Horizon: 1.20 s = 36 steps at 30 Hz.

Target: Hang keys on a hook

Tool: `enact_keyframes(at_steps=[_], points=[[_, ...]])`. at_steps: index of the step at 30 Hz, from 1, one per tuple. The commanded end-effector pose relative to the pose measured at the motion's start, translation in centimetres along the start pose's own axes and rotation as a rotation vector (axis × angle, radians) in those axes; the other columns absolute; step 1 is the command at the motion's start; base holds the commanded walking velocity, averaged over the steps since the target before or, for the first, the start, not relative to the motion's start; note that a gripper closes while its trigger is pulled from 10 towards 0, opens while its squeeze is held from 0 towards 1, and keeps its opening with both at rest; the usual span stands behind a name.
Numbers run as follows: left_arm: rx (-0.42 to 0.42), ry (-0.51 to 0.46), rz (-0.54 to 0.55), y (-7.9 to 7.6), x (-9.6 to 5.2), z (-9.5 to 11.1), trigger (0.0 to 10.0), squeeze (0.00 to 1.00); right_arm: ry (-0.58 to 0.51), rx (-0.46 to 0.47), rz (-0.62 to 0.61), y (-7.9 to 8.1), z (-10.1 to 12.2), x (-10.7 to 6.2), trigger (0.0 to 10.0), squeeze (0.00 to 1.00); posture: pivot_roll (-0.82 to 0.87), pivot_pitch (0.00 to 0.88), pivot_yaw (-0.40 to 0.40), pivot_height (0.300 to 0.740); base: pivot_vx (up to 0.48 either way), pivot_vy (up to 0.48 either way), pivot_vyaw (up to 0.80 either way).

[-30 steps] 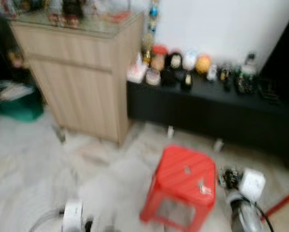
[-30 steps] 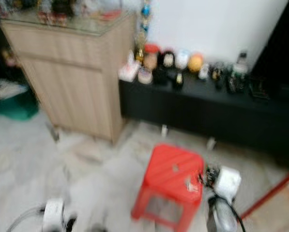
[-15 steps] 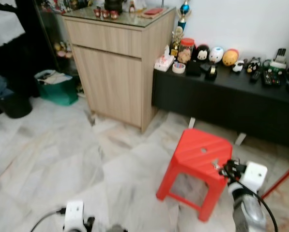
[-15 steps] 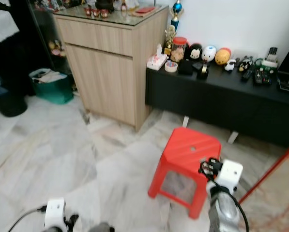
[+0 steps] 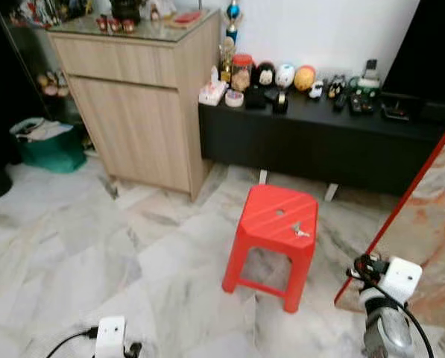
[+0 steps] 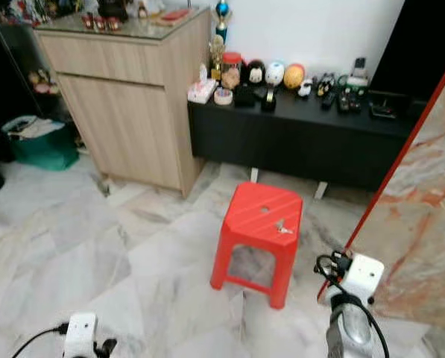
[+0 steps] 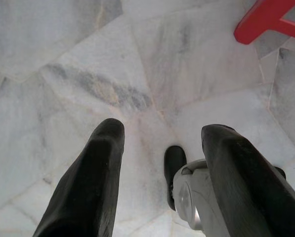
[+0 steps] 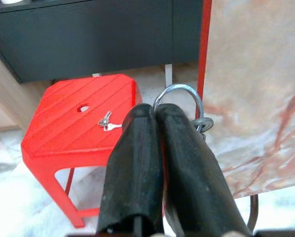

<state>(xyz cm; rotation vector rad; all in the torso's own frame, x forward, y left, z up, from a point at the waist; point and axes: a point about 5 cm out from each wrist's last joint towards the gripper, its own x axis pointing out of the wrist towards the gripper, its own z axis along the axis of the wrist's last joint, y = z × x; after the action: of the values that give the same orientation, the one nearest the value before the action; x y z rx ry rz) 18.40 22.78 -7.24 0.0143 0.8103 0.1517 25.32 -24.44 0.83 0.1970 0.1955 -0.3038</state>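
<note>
1. Two claws hang low, both moving. The left claw (image 7: pixel 162 133) has its fingers apart and holds nothing, pointing down at the marble floor (image 7: pixel 63 49).
2. The right claw (image 8: pixel 154 111) has its fingers pressed together. A metal ring (image 8: pixel 179 88) loops just past the tips. Can't tell whether the ring is pinched or only sits behind them, or what it belongs to.
3. The keys (image 5: pixel 299 230) lie flat on top of the red stool (image 5: pixel 267 209), toward its right front edge, apart from both claws.
4. Risk: the keys are small and flat on ribbed plastic. A shut claw coming in could just push them, and they could slide off the near edge onto the floor.
5. Risk: the stool looks light, so a bump from an arm or leg could shift or tip it and throw the keys off.
6. Risk: the marble panel (image 5: pixel 431 216) with a red edge stands close on the right, so a right arm swing could hit it.
7. Beyond the stool, the black desk (image 5: pixel 319 149) carries small figures and a jar, too small to name. The wooden cabinet (image 5: pixel 133 112) stands beside it.
8. No hook can be made out, so the hanging spot is unknown. How many keys there are is hard to tell.
</note>
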Motion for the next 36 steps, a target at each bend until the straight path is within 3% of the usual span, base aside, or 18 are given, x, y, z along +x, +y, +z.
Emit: enact_keyframes(at_steps=[1, 36], points=[[0.005, 0.015, 0.007, 0.1, -0.1, -0.4, 10.0, 0.00, -0.015, 0.012, -0.013, -0.1, 0.4, 0.2, 10.0, 0.00, 0.00, 0.000, -0.042, 0.709, 0.000, -0.368, 0.00], [0.006, 0.081, 0.002, 0.2, -0.5, -2.0, 10.0, 0.00, -0.028, 0.023, -0.006, 1.1, 0.8, 0.6, 10.0, 0.00, -0.01, 0.000, -0.029, 0.709, 0.000, -0.296, 0.00]])
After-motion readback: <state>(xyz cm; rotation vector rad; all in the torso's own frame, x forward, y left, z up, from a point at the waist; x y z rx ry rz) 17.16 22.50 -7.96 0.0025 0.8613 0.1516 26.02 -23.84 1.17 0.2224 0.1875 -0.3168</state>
